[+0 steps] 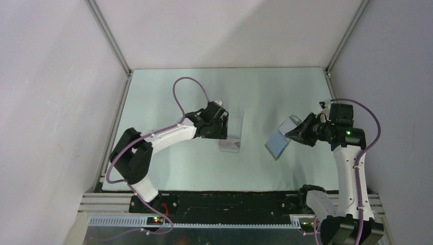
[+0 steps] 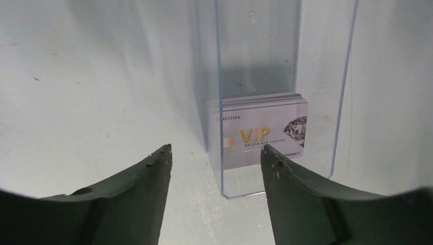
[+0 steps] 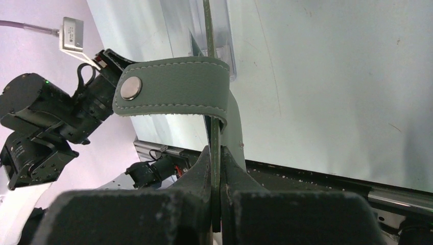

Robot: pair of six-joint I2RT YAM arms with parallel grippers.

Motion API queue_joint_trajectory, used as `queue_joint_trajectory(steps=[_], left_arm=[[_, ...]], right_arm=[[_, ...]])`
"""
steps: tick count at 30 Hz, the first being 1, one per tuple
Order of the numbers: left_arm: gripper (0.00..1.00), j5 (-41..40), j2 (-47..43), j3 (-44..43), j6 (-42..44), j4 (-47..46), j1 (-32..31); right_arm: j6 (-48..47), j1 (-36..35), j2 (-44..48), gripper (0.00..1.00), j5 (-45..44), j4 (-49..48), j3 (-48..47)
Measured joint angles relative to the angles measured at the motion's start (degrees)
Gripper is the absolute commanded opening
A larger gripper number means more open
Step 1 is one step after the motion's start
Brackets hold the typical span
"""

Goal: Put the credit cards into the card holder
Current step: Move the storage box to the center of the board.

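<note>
A stack of pale credit cards [image 2: 263,132], the top one printed "VIP" in gold, lies in the near end of a clear plastic case [image 2: 286,61]. My left gripper [image 2: 215,153] is open just before that end, its right fingertip in front of the stack's lower edge, and nothing sits between its fingers. From above, the credit cards [image 1: 230,145] show just past the left gripper [image 1: 223,126]. My right gripper [image 3: 215,153] is shut on the edge of the grey card holder [image 3: 173,89], whose snap strap curls over. The card holder [image 1: 280,140] hangs above the table with its light-blue inside showing, held by the right gripper [image 1: 295,133].
The clear case [image 1: 234,127] lies lengthwise on the pale green table [image 1: 204,168] near its middle. White walls and metal frame posts [image 1: 110,38] enclose the back and sides. A black rail [image 1: 230,201] runs along the near edge by the arm bases.
</note>
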State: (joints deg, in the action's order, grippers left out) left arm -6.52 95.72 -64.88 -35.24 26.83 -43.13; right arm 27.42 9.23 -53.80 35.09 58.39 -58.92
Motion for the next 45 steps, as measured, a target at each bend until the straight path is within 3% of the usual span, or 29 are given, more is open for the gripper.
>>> queue_joint_trajectory(steps=[8, 15, 20, 37, 41, 45], left_arm=[[0.74, 5.6, -0.02, -6.08, 12.68, 1.53, 4.83], [0.75, 16.22, 8.96, -19.3, 32.02, 5.09, 8.48], [0.75, 20.5, 16.98, -26.56, 39.95, 9.64, 9.03], [0.72, 13.77, 30.58, -42.34, 42.8, 14.56, 9.14], [0.66, 12.9, 32.63, -45.05, 42.84, 14.99, 9.16], [0.53, 12.9, 33.64, -46.38, 43.28, 15.3, 9.2]], right_arm=[[-0.09, -0.02, -0.46, 0.0, 0.5, -0.07, 0.0], [-0.57, -0.02, -2.05, 0.0, 1.42, -0.39, 0.0], [-1.22, -0.02, -2.56, 0.0, 1.7, -0.39, 0.0], [-3.82, -0.02, -4.68, 0.0, 1.86, -0.15, 0.0], [-4.31, -0.02, -4.92, 0.0, 1.86, 0.04, 0.0], [-5.03, -0.02, -5.33, 0.0, 1.86, 0.07, 0.0]])
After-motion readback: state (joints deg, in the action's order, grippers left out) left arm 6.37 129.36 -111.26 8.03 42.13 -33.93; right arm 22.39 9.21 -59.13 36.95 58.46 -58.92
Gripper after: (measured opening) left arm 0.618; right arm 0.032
